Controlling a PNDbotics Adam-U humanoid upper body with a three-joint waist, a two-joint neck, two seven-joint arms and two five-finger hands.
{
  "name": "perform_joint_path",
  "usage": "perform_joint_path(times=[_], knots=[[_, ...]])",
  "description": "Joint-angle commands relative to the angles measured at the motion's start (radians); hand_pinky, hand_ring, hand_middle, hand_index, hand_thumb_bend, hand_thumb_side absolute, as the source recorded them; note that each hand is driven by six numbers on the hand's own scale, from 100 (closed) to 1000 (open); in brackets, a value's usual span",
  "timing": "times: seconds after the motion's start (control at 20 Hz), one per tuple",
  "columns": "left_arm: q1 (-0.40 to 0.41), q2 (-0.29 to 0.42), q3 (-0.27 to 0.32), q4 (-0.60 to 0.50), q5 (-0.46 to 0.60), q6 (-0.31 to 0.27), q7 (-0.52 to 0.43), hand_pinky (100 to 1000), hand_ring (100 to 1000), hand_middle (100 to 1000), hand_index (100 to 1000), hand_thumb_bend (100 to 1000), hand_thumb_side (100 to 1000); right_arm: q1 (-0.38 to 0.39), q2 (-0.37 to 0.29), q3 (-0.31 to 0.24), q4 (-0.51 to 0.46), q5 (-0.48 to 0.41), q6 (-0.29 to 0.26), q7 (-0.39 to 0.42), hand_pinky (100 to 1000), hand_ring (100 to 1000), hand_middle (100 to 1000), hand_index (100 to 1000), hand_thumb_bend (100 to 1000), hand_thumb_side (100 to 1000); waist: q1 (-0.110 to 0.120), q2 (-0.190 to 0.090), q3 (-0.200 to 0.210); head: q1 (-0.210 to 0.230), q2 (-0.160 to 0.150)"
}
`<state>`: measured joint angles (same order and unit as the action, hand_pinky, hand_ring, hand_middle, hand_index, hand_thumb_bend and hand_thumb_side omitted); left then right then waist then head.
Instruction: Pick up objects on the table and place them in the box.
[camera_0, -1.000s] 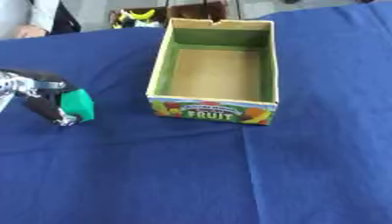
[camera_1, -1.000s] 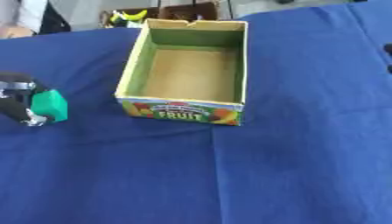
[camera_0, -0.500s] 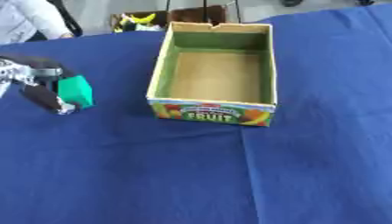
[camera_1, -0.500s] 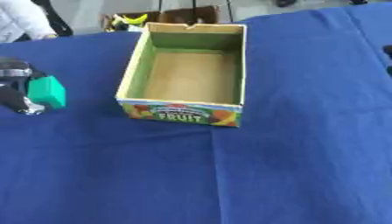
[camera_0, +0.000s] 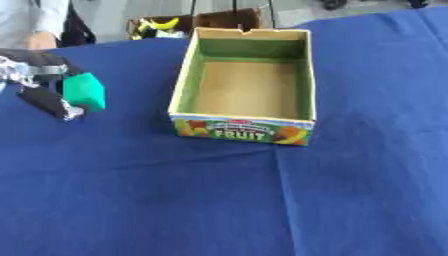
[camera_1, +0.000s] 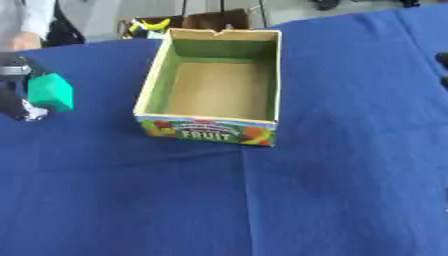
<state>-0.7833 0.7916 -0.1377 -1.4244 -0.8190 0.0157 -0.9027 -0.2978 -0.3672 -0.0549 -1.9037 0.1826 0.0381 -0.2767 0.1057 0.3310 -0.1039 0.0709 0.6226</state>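
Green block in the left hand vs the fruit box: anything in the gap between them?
Nothing. In the left eye view, only bare blue tablecloth lies between the green block, held by the left hand, and the fruit box.

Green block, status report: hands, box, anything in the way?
Left hand shut on green block, left of the open cardboard fruit box. Box looks empty. Right hand not seen. Blue cloth between them bare.

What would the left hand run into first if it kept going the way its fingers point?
Probably the blue tablecloth: the left hand, shut on the green block, points down and right. Height unclear; the cardboard fruit box lies farther right.
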Motion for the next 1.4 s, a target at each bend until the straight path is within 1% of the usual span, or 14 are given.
perform_joint_path(times=[0.05,0.1,0.15,0.2,0.4,0.6,1.05,1.2,1.4], knots=[[-0.036,0.036,0.018,-0.049,0.001,-0.005,-0.002,640,693,756,855,100,479,-0.003,-0.021,-0.005,-0.007,-0.007,-0.003,-0.001,862,892,771,907,100,1000,-0.001,-0.027,0.002,0.000,-0.002],[-0.042,0.034,0.017,-0.056,-0.001,-0.006,-0.003,639,691,754,854,100,478,-0.003,-0.021,-0.004,-0.007,-0.007,-0.004,0.000,862,892,771,907,100,1000,0.000,-0.028,0.002,0.001,-0.002],[-0.049,0.033,0.015,-0.061,-0.002,-0.008,-0.004,638,689,751,852,100,519,-0.003,-0.021,-0.004,-0.007,-0.007,-0.004,0.001,862,892,771,907,100,1000,0.000,-0.029,0.002,0.001,-0.002],[-0.056,0.028,0.015,-0.069,-0.001,-0.012,-0.004,637,688,749,851,100,476,-0.002,-0.022,-0.004,-0.007,-0.007,-0.004,0.001,862,892,771,907,100,1000,0.000,-0.030,0.002,0.001,-0.003],[-0.094,0.004,0.004,-0.098,-0.003,-0.020,-0.004,635,686,745,852,100,482,-0.003,-0.022,-0.002,-0.006,-0.007,-0.005,0.002,862,893,771,907,100,1000,0.001,-0.033,0.000,-0.001,-0.007],[-0.160,-0.051,-0.008,-0.098,-0.004,-0.023,-0.004,629,681,743,850,100,476,-0.005,-0.022,0.002,-0.006,-0.008,-0.006,0.007,862,893,771,907,100,1000,0.000,-0.035,-0.003,0.000,-0.009],[-0.308,-0.196,-0.050,-0.019,0.002,-0.054,-0.004,599,655,713,826,100,468,-0.012,-0.020,0.012,-0.005,-0.011,-0.010,0.018,862,893,772,907,100,1000,0.007,-0.039,-0.022,0.014,-0.024],[-0.347,-0.250,-0.058,0.029,-0.009,-0.058,0.002,588,648,710,823,100,461,-0.014,-0.020,0.016,-0.006,-0.012,-0.011,0.022,862,894,772,907,100,1000,0.010,-0.038,-0.030,0.020,-0.027],[-0.389,-0.314,-0.071,0.101,-0.036,-0.068,0.030,571,641,704,817,100,459,-0.019,-0.020,0.020,-0.008,-0.014,-0.013,0.027,863,894,772,907,100,1000,0.014,-0.035,-0.041,0.027,-0.023]])
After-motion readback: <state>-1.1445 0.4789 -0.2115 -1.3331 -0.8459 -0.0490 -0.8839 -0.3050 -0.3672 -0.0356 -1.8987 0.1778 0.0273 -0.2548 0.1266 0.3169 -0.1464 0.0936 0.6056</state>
